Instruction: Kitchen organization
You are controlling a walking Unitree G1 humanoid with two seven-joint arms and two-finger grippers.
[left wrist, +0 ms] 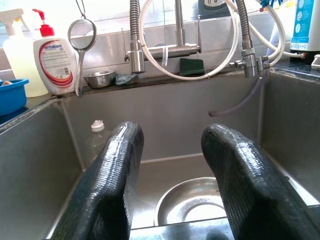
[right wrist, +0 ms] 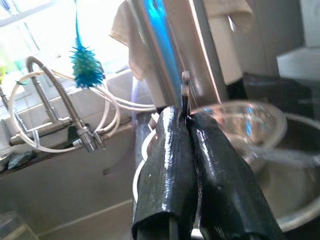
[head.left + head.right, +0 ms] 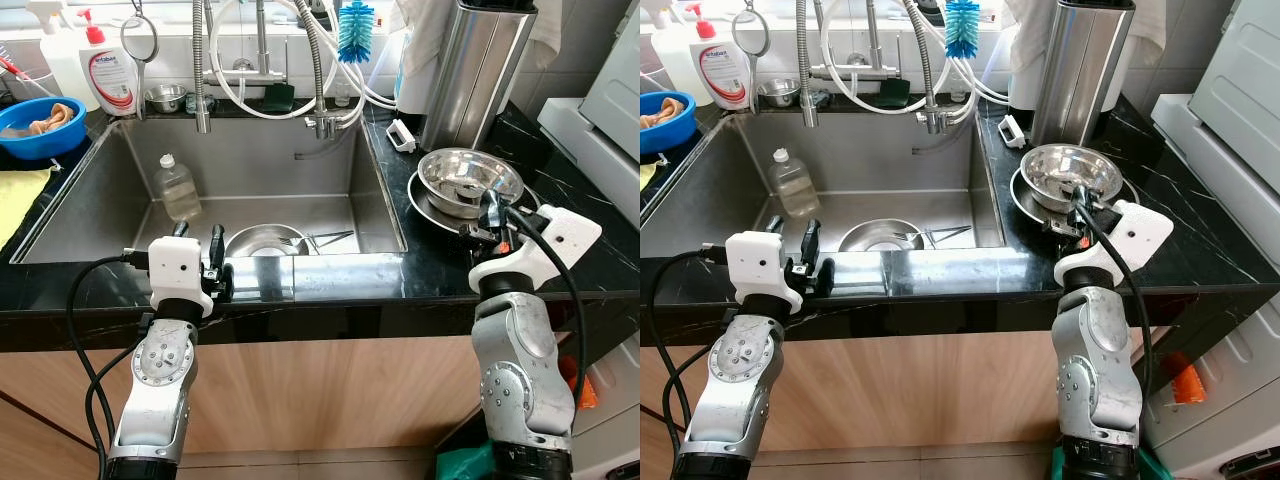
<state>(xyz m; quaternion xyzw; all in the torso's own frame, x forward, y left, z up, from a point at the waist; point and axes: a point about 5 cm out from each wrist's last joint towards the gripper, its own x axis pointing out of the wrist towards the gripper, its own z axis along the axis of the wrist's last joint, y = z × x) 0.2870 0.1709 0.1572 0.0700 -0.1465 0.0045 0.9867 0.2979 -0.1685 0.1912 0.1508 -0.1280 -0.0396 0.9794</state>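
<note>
A steel bowl (image 3: 462,178) sits on a plate (image 3: 418,196) on the black counter, right of the sink. My right gripper (image 3: 490,207) is at the bowl's near rim. Its fingers (image 2: 210,165) are shut, and a thin metal utensil (image 2: 185,95) sticks up from between the tips; what kind it is I cannot make out. My left gripper (image 3: 197,243) rests open at the sink's front edge, fingers (image 1: 117,170) apart with nothing between them. Below it, in the basin, lie a second steel bowl (image 3: 262,241) and some cutlery (image 3: 325,239).
A plastic bottle (image 3: 176,187) leans in the sink (image 3: 100,200). Behind it are flexible tap hoses (image 3: 318,70), a soap bottle (image 3: 110,72), a strainer (image 3: 140,40) and a blue brush (image 3: 355,28). A tall steel canister (image 3: 475,70) stands behind the plate. A blue bowl (image 3: 40,125) sits far left.
</note>
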